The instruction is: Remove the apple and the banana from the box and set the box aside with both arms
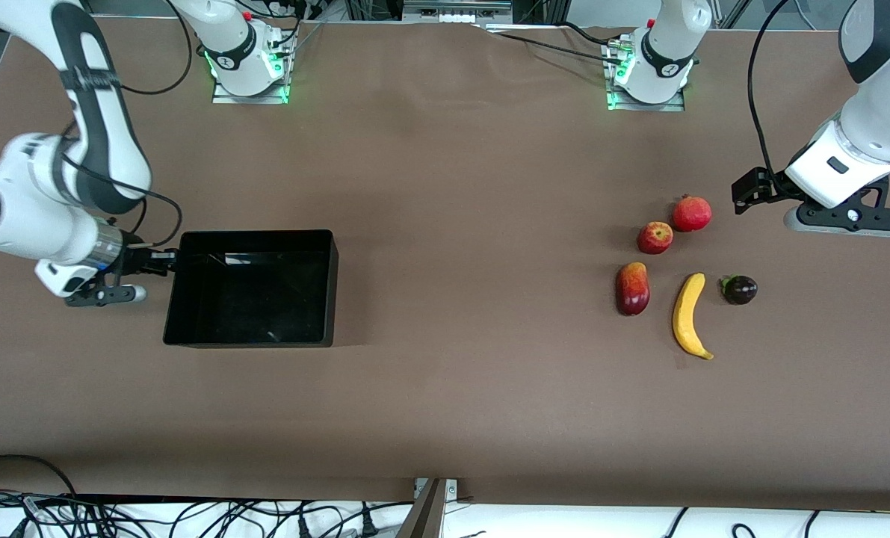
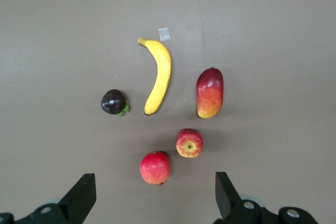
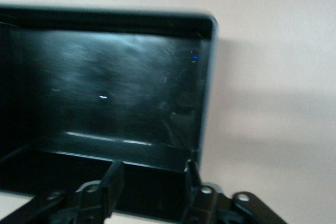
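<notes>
Lengthwise, banana [image 1: 689, 314] toward front camera.

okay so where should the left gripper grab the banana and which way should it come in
Probably the banana's thick middle, coming straight down from above: it lies flat on the table with bare surface along both long sides. Set the jaws across its width, not along the curve. The mango and the dark plum lie beside it with gaps. The left gripper is open over the fruits.
</notes>
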`<state>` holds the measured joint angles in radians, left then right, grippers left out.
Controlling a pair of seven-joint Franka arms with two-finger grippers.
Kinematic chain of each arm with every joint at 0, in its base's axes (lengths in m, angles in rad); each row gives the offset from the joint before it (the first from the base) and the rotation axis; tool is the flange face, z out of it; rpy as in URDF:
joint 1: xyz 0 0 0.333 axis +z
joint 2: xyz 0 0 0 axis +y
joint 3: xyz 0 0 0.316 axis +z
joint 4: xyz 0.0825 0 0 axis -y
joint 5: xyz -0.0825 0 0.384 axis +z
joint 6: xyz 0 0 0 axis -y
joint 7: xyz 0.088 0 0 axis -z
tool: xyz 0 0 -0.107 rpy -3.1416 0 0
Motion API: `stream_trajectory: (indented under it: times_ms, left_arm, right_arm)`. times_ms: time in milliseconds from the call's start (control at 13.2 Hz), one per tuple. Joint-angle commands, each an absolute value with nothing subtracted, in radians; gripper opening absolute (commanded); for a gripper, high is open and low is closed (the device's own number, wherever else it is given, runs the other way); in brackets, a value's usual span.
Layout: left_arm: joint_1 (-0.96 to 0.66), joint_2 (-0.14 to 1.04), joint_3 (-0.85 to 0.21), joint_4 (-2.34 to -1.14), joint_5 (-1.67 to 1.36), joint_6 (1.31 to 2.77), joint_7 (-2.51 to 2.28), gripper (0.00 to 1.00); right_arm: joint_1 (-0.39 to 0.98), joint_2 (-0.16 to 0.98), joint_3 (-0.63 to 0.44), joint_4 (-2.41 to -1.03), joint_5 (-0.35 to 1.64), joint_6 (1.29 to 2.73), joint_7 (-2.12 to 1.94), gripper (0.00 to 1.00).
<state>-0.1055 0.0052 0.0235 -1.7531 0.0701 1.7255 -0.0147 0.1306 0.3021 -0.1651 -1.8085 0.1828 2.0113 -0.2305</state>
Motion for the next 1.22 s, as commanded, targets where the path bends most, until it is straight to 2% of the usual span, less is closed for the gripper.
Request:
stream_trajectory:
  times_ms: [0, 380, 1140]
  left_arm:
    - [-0.107, -0.005, 0.021, -1.743, 0.060, 1.707, -0.023, 1.00]
    - [-0.107, -0.005, 0.021, -1.743, 0.060, 1.707, -0.023, 1.00]
    - [-0.107, 0.003, 0.015, -1.715, 0.064, 1.689, -0.025, 1.00]
  right_arm:
    - [0.150, 0.288, -0.163, -1.614, 0.154, 1.809, -0.210, 1.00]
    - [0.195, 0.126, -0.161, -1.569, 0.121, 1.649, -0.158, 1.00]
    - [0.195, 0.126, -0.161, -1.546, 0.117, 1.638, -0.184, 1.00]
